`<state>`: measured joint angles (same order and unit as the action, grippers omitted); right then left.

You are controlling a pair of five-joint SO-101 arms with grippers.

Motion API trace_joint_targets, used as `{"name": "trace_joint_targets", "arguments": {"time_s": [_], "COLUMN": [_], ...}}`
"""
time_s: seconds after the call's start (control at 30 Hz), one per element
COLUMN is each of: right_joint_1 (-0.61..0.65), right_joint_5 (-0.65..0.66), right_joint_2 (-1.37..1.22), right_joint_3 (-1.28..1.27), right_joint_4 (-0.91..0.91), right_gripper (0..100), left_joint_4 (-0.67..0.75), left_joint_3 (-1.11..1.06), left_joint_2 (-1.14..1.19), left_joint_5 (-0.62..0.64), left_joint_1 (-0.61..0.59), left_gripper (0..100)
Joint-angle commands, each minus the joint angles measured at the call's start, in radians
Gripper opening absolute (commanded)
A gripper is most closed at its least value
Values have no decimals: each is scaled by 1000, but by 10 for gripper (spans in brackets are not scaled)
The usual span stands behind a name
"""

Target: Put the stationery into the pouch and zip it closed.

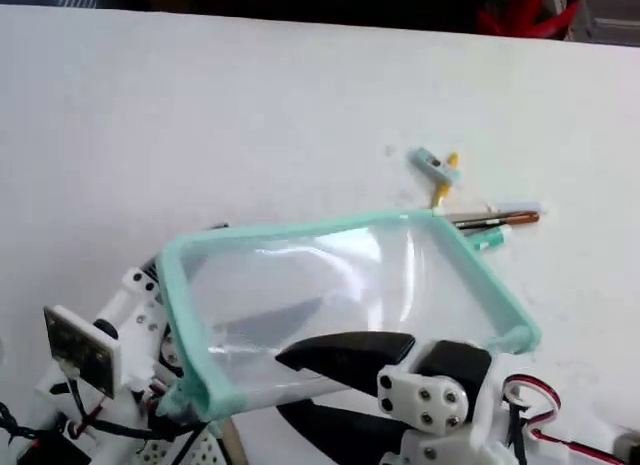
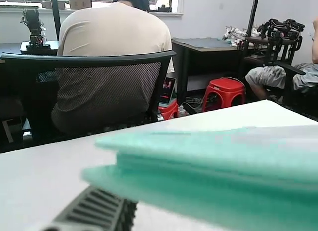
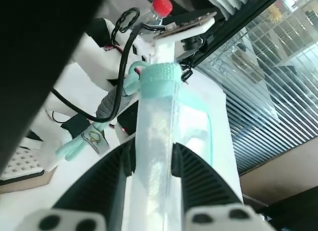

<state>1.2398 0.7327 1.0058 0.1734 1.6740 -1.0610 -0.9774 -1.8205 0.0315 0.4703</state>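
My right tool (image 3: 153, 149) is pinched shut on the pouch (image 1: 330, 285), one black finger (image 3: 198, 186) on each side of its clear wall, near the end with the teal trim. My left tool (image 1: 175, 400) is open at the opposite end. In its own wrist view the teal edge lies just above one ridged black finger (image 2: 94, 211). Between the two tools the pouch hangs lifted off the tabletop (image 1: 200, 105) and tilted.

The stationery lies on the tabletop beyond the pouch's far corner. Two pens (image 1: 497, 220) lie side by side just past the trim, and a teal marker (image 1: 488, 239) is right beside them, partly tucked behind the pouch's edge. A small teal-and-white piece (image 1: 432, 163) with a yellow bit against it lies a little farther off. The raised pouch sits between both tools and these things.

Past the tabletop's edge, the left wrist view shows a mesh-backed chair (image 2: 99, 87) and a red stool (image 2: 226, 92).
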Motion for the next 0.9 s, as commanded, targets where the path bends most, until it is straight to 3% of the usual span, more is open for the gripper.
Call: {"name": "trace_joint_targets", "arguments": {"time_s": [0.0,0.3,0.5,0.87], "right_joint_1": [-96,-154,-251,-259], "right_joint_5": [11,6,-66,-68], "right_joint_2": [-19,-19,-19,-10], "right_joint_3": [-61,-133,-305,-565], "right_joint_4": [-73,-142,-229,-349], "right_gripper": [19,21,22,19], "left_joint_4": [-81,-229,-313,-342], "left_joint_3": [118,215,330,370], "left_joint_2": [-10,-10,-10,-10], "left_joint_5": [-5,-5,-5,74], "left_joint_1": [97,113,113,113], "left_gripper": [415,415,415,415]}}
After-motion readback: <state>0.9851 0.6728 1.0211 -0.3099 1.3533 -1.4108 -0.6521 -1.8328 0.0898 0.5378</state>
